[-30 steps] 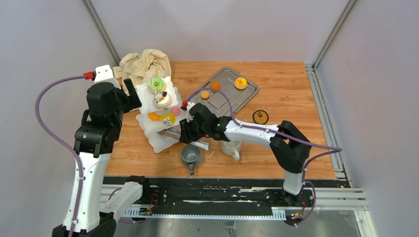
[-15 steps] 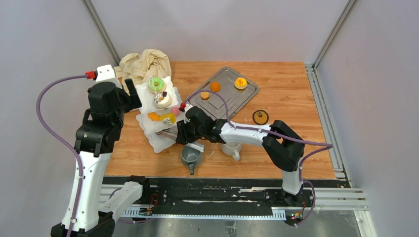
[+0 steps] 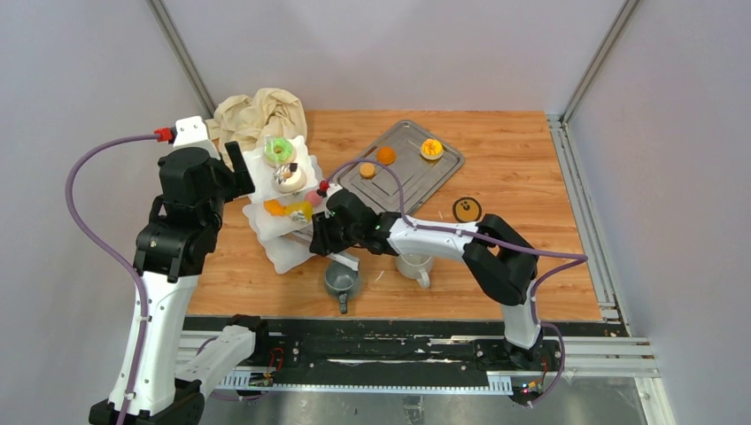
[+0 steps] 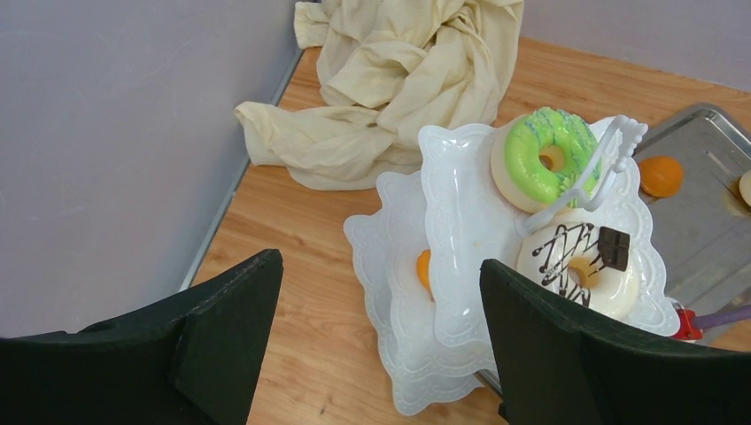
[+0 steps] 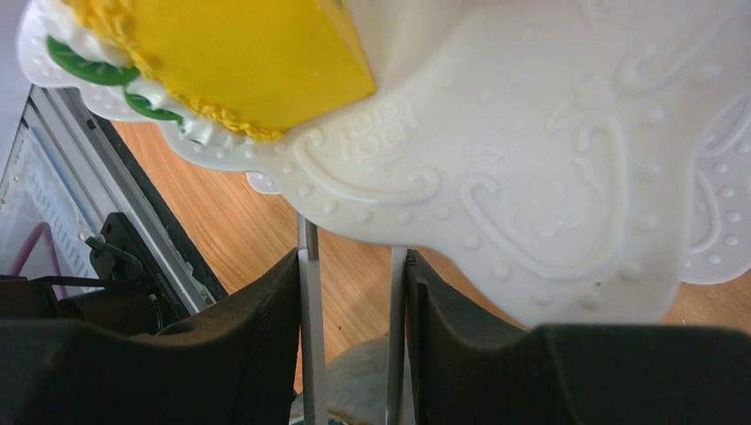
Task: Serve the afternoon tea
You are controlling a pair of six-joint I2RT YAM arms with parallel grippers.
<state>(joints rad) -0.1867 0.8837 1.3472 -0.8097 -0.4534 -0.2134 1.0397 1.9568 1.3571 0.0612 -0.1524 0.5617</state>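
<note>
White stand (image 3: 282, 257) bears green doughnut (image 3: 280, 150); grey mug (image 3: 341, 282) near.

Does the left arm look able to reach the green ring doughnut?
Probably yes: the left gripper is open close by, and the green ring doughnut lies uncovered atop the white tiered stand.

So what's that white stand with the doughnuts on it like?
It's a white, plastic-looking stand with three stacked trays, wavy bumpy edges and a loop handle on top. It stands on the wooden table. The top tray holds a green doughnut and a white doughnut with chocolate drizzle; a lower tray holds a yellow cake slice. The open left gripper hovers beside it, apparently not touching. The right gripper, holding metal tongs, is at a lower tray's edge; I can't tell if it touches.
</note>
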